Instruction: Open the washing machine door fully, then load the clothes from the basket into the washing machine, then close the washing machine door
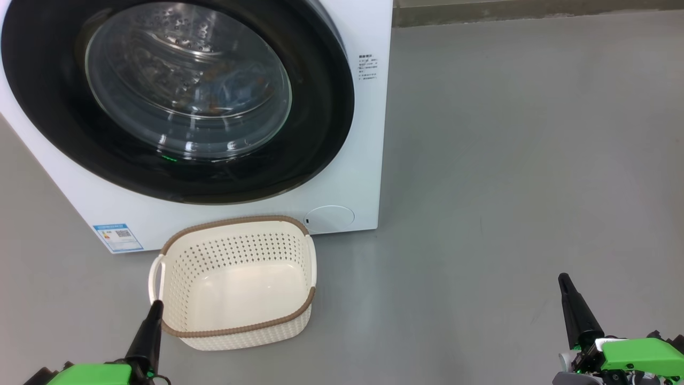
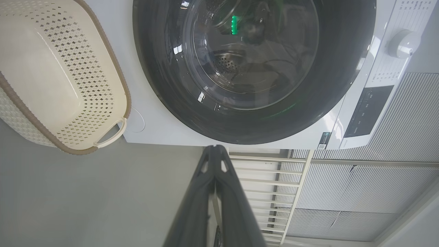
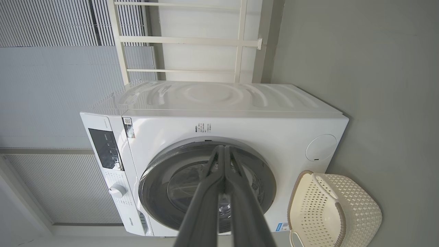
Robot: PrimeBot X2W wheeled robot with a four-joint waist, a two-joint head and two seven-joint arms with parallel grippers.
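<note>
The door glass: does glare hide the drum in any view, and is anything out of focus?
Head view: soft white streaks on the door glass, yet the drum shows through. Left wrist view: a green reflection and small white glints. Right wrist view: the right gripper, blurred near the lens, covers part of the glass.

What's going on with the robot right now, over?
Left gripper shut, empty; right gripper shut, empty. Washing machine door closed, clothes seen through it; basket holds nothing. Nothing seen in the way.
</note>
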